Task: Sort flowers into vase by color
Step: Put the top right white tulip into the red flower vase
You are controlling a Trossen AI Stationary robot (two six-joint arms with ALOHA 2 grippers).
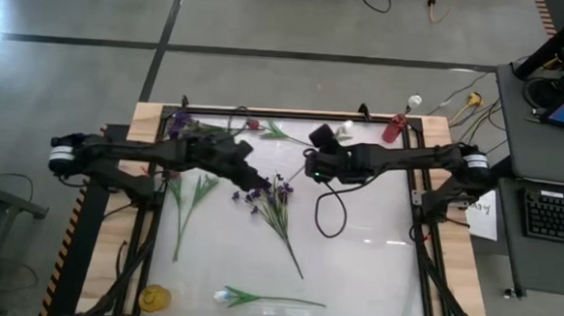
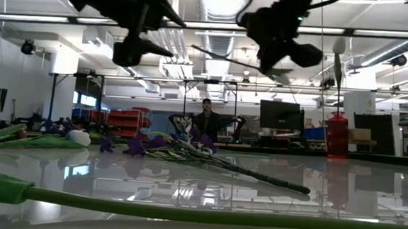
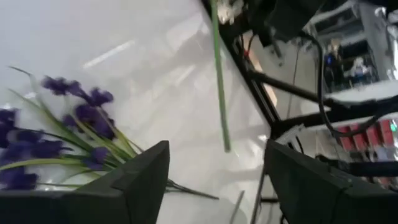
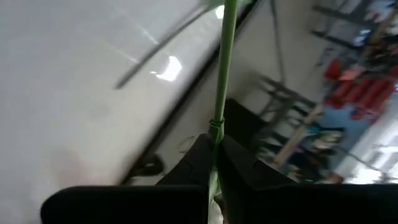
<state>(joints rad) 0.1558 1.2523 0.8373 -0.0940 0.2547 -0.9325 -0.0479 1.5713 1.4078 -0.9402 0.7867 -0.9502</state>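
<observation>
My right gripper [image 1: 311,166] is above the table's far middle, shut on a thin green flower stem [image 4: 224,56]; its white blossom shows behind the gripper. My left gripper [image 1: 258,183] stands open just left of it, above a purple spray [image 1: 275,201] that lies flat on the table. The stem [image 3: 219,74] hangs beyond the open fingers of my left gripper [image 3: 214,155], untouched. A white bud [image 2: 339,46] stands tall in a red vase [image 1: 395,128] at the far right. My right gripper pinches the green stem between its two fingers at a small node [image 4: 215,124]. The stem runs straight on past the fingertips, along the fingers. It is clear of the table, and its free end [image 3: 227,146] hangs in the air.
A white tulip [image 1: 226,295] lies along the near edge, and a leafy green stem [image 1: 193,197] lies at the left. Purple [image 1: 177,123] and pink [image 1: 253,125] flowers lie at the far left. A white blossom shows far middle, a yellow object [image 1: 154,296] near left.
</observation>
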